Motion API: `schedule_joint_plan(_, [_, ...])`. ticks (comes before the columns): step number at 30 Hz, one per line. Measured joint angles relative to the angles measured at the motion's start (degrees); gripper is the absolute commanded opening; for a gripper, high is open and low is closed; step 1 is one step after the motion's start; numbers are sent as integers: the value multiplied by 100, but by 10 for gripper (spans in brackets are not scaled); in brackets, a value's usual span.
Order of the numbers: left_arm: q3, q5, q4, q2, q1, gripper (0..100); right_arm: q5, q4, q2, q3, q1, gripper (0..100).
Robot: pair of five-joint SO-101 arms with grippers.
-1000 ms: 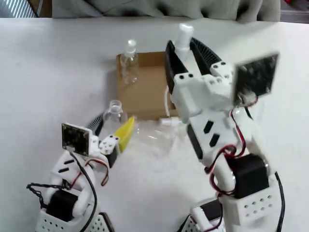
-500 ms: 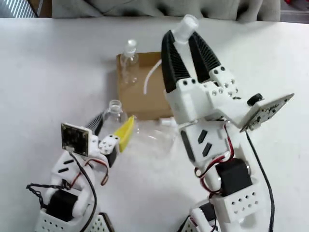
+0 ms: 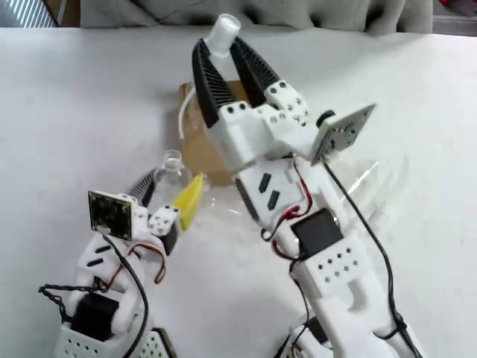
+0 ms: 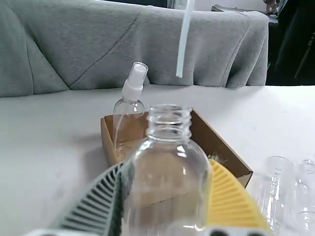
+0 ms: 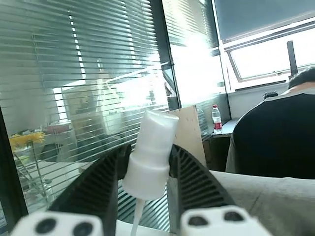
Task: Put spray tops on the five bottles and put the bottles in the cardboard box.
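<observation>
Capping step, seemingly. Clamps open bottle (image 3: 173, 165) in left hand (image 3: 177, 180) at 7 o'clock of cardboard box (image 3: 200, 153); pinches spray top (image 3: 223, 31) in right hand (image 3: 220, 51) over box's 12 o'clock. Next probably calls for threading tube (image 4: 183, 44) into neck (image 4: 169, 114), then twisting.

The right gripper (image 3: 227, 54), clamped on the spray top (image 3: 222, 32), has swung left across the box (image 3: 200, 149). Its tube now hangs nearer the bottle (image 3: 171, 165).
</observation>
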Motion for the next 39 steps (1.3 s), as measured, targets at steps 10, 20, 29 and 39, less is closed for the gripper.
schedule_joint_plan(10, [70, 0, -246, 0, -9, 20, 0, 281, -141, 167, -369, 15])
schedule_joint_plan(20, [70, 0, -246, 0, -9, 20, 44, 457, -352, 202, -484, 15])
schedule_joint_plan(29, [70, 0, -246, 0, -9, 20, 88, 457, -352, 158, -484, 15])
schedule_joint_plan(39, [70, 0, -246, 0, -9, 20, 88, 651, -352, -211, -484, 15])
